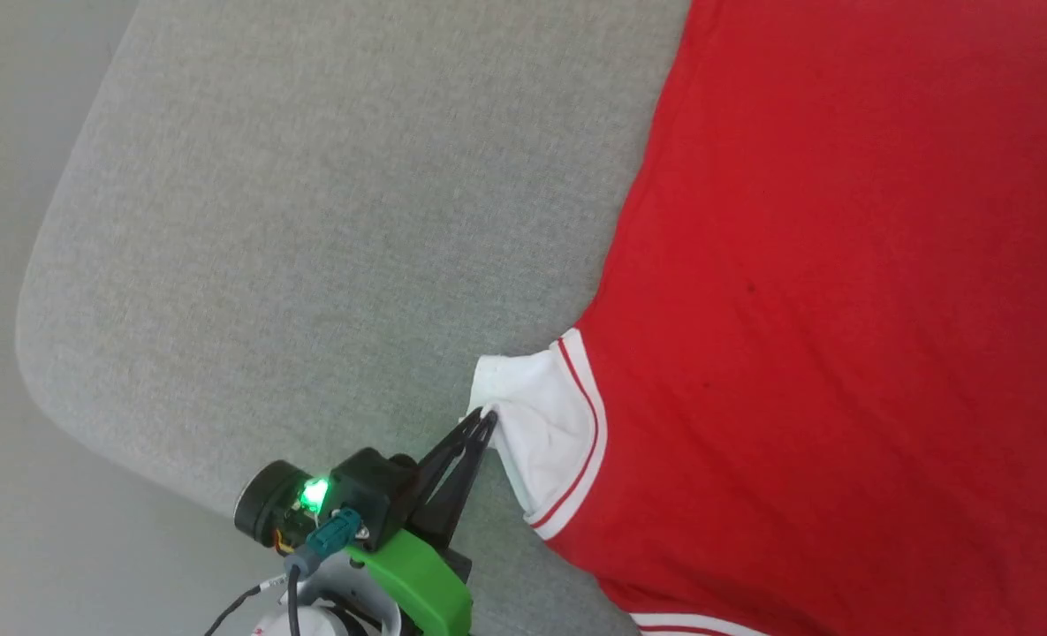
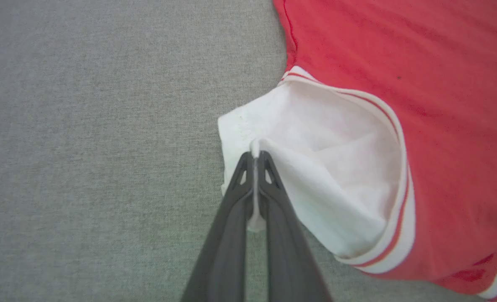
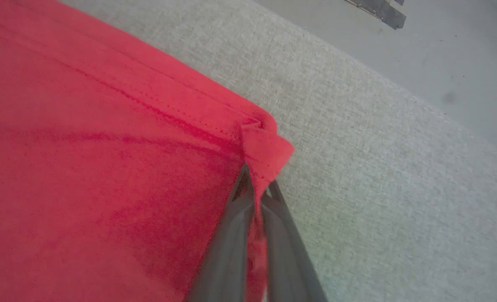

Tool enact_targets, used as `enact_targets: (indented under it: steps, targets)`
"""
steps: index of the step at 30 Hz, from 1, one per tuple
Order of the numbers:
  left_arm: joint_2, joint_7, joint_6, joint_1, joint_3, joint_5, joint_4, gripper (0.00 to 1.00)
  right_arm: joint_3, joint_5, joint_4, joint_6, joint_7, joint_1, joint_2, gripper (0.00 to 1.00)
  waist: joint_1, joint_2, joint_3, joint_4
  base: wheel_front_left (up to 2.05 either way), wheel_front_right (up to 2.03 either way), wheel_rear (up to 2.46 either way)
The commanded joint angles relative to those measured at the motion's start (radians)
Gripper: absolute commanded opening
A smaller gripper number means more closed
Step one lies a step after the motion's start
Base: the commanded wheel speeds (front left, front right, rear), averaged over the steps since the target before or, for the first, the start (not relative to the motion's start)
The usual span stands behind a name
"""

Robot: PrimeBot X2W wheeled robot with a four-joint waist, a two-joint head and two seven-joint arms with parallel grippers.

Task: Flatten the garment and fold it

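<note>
Left jaws pinch the white sleeve [image 2: 336,167] at its edge, right jaws the red hem corner [image 3: 269,153], leaving the garment [image 1: 841,265] spread between them.

the red garment [image 1: 841,265] lies spread, mostly flat, on the grey cloth-covered desk [image 1: 311,221]. its white sleeve [image 1: 545,424], bordered with red-and-white trim, is bunched with the edge raised. one red hem corner [image 3: 267,151] is folded over.

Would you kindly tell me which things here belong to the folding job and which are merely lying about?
Job: garment; left gripper, shut on its white sleeve; right gripper, shut on its red corner.
Lying about: grey cloth-covered desk beneath; dark object beyond it.
</note>
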Motion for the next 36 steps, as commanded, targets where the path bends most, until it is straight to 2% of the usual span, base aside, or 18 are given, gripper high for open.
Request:
enact_targets:
  steps: [1, 3, 7, 10, 17, 22, 27, 31, 36]
  targets:
    - [0.003, -0.004, 0.004, -0.009, 0.005, -0.014, 0.007, 0.0, 0.018, 0.006, 0.038, -0.002, 0.005, 0.066, -0.011, 0.0, -0.0001, 0.0, -0.063, -0.045, 0.0, 0.0, 0.0]
    - [0.011, -0.005, 0.009, 0.007, 0.013, -0.028, 0.032, 0.0, 0.044, 0.043, 0.047, -0.002, -0.026, 0.13, -0.005, 0.0, -0.0001, 0.0, -0.143, -0.1, 0.0, 0.0, 0.0]
    - [0.024, -0.011, 0.018, 0.032, 0.028, -0.045, 0.057, 0.0, 0.07, 0.102, 0.022, -0.002, -0.058, 0.213, -0.001, 0.0, -0.0001, 0.0, -0.219, -0.158, 0.0, 0.0, 0.0]
    - [0.031, -0.018, 0.024, 0.053, 0.039, -0.06, 0.077, 0.0, 0.069, 0.169, -0.025, -0.002, -0.1, 0.288, -0.002, 0.0, -0.0001, 0.0, -0.272, -0.199, 0.0, 0.0, 0.0]
    - [0.047, -0.032, 0.033, 0.104, 0.053, -0.087, 0.114, 0.0, 0.056, 0.278, -0.173, -0.002, -0.113, 0.51, -0.024, 0.0, -0.0001, 0.0, -0.373, -0.262, 0.0, 0.0, 0.0]
    - [0.051, -0.041, 0.044, 0.14, 0.059, -0.104, 0.126, 0.0, 0.004, 0.32, -0.307, -0.002, -0.055, 0.697, -0.04, 0.0, -0.0001, 0.0, -0.425, -0.286, 0.0, 0.0, 0.0]
    - [0.051, -0.052, 0.053, 0.168, 0.063, -0.118, 0.132, 0.0, -0.099, 0.293, -0.447, -0.002, 0.032, 0.889, -0.033, 0.0, -0.0001, 0.0, -0.465, -0.297, 0.0, 0.0, 0.0]
    - [0.051, -0.062, 0.062, 0.18, 0.069, -0.125, 0.135, 0.0, -0.191, 0.271, -0.567, -0.002, 0.123, 1.044, 0.019, 0.0, -0.0001, 0.0, -0.478, -0.299, 0.0, 0.0, 0.0]
    - [0.043, -0.069, 0.068, 0.173, 0.067, -0.124, 0.142, 0.0, -0.266, 0.221, -0.659, -0.002, 0.201, 1.175, 0.098, 0.0, -0.0001, 0.0, -0.483, -0.297, 0.0, 0.0, 0.0]
